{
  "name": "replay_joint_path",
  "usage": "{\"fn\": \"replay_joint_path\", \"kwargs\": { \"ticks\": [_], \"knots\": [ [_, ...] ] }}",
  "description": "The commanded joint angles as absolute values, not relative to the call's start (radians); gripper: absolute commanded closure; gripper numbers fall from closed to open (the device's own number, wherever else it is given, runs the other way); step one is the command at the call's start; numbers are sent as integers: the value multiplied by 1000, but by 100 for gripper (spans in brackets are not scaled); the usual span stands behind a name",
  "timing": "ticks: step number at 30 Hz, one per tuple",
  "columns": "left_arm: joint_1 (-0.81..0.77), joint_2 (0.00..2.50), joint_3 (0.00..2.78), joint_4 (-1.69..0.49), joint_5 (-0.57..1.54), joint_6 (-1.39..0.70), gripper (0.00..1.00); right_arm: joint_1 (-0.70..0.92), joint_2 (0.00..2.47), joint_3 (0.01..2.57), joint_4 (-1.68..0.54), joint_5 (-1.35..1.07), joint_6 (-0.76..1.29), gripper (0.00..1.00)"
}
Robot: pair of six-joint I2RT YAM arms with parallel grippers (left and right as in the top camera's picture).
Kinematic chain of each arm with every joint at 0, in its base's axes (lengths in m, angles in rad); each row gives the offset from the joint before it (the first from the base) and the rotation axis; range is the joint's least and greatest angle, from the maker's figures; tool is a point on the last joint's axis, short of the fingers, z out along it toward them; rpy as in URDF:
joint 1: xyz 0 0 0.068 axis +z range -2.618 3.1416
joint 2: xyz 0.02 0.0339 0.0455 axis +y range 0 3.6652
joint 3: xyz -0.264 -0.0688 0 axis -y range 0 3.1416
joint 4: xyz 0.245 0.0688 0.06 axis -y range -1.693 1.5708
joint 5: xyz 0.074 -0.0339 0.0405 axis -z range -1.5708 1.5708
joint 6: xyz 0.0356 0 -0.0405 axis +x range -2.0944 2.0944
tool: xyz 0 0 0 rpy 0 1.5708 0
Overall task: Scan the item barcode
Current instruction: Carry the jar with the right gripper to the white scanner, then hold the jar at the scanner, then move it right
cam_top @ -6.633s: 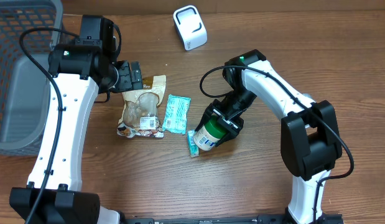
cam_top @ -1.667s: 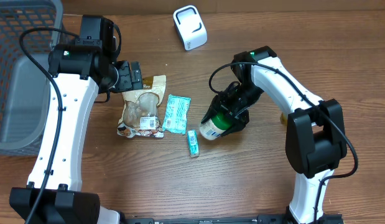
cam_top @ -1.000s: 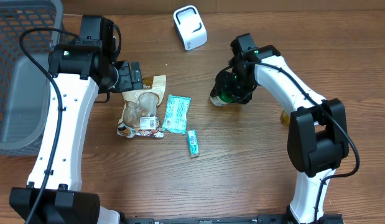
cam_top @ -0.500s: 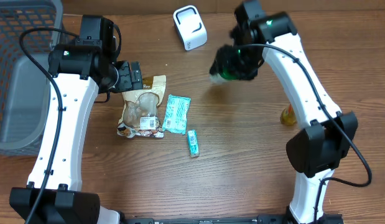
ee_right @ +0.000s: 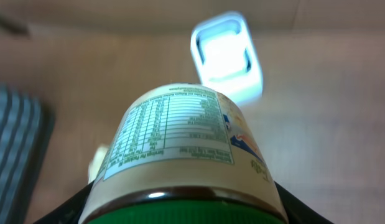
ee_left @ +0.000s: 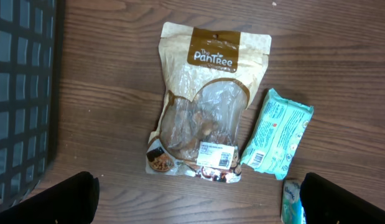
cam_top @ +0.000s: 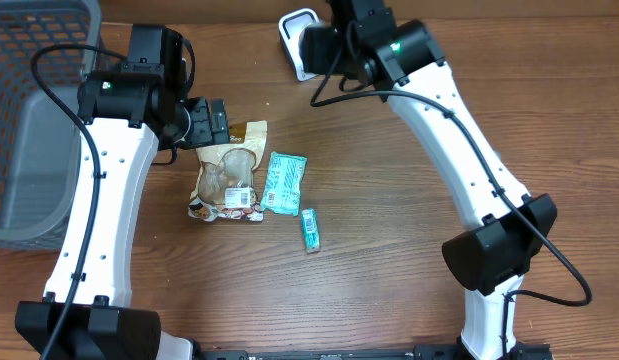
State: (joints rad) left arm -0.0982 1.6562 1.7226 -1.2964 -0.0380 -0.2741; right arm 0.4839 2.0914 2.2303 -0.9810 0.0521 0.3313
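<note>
Aloft, right tool (ee_right: 183, 210) pinching jar (ee_right: 180, 143) by white scanner (ee_right: 226, 56), nutrition label (ee_right: 170, 134) showing, left tool (ee_left: 201, 199) spread over "The PanTree" pouch (ee_left: 208, 106)

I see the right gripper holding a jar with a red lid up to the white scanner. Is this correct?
Not quite: the lid is green, as the right wrist view shows. The right gripper does hold the jar up to the white scanner.

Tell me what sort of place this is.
Probably a mock shop checkout on a wooden table: a white barcode scanner, packaged goods such as a snack pouch and a green-lidded jar, and a grey basket at the side.
</note>
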Motion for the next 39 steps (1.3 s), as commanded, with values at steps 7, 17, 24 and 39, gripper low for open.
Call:
{"fn": "replay_joint_path", "kwargs": {
  "ticks": [7,17,24,39],
  "knots": [
    [-99,1664,1721,-1296,-33,-266,0,478,2139,2110,-598,183,312,96],
    [-99,1664,1721,-1296,-33,-266,0,477,2269,2095,-402,183,305,96],
    [-99,1664,1721,-1296,-33,-266,1,472,2351,2095,-317,183,305,96],
    [-99,1664,1721,-1296,-33,-266,1,469,2403,2095,-215,250,256,96]
  ]
}}
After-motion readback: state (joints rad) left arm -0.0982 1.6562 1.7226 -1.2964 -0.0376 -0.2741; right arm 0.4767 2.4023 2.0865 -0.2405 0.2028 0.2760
